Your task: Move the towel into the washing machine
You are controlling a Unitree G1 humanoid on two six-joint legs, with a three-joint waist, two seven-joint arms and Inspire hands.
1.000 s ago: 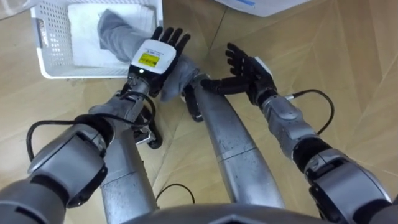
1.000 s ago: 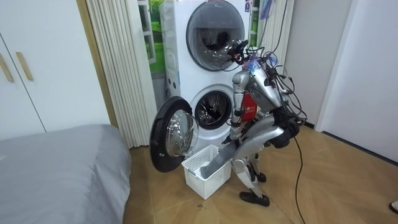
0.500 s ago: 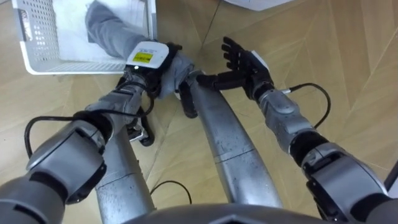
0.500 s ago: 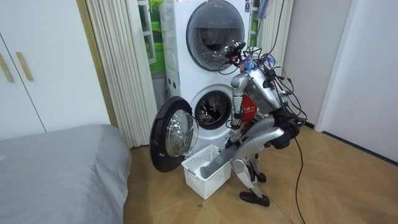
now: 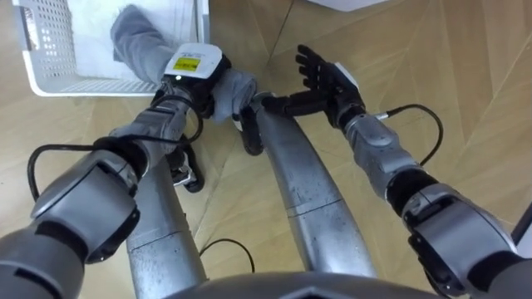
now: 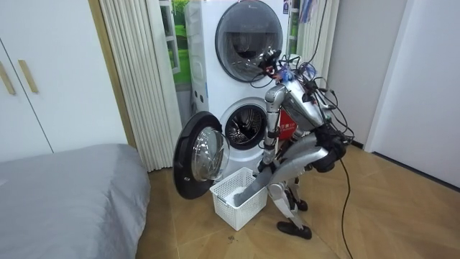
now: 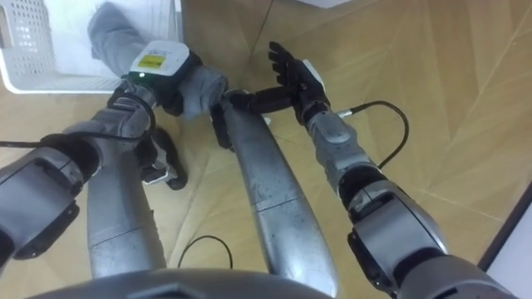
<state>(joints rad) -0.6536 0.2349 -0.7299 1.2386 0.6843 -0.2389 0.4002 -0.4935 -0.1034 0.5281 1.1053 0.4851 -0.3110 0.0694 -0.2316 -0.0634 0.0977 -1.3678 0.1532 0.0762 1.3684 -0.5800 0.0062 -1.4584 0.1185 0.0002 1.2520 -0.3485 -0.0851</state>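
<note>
A grey towel (image 5: 135, 40) is being gripped by the left hand (image 5: 198, 83), whose fingers are being curled round a bunched fold of the cloth just outside the near corner of a white laundry basket (image 5: 51, 84). The rest of the towel is being left trailing back over the basket's rim and into the basket, where it is lying on a white cloth (image 5: 179, 15) that is covering the bottom. The right hand (image 5: 328, 83) is being held apart from the towel, to its right, above the wooden floor (image 5: 470, 75); its fingers are being kept straight and spread, and nothing is being held in it. In the room view the robot is being shown bent forward at the waist, close in front of a front-loading washing machine (image 6: 246, 126) with a second machine (image 6: 248, 32) stacked on top. The lower machine's round door (image 6: 198, 155) is being held wide open toward the room view's left, and the drum behind it is showing dark. The basket is being kept on the floor between that door and the robot's feet, with the towel hanging from it up toward the arms.
</note>
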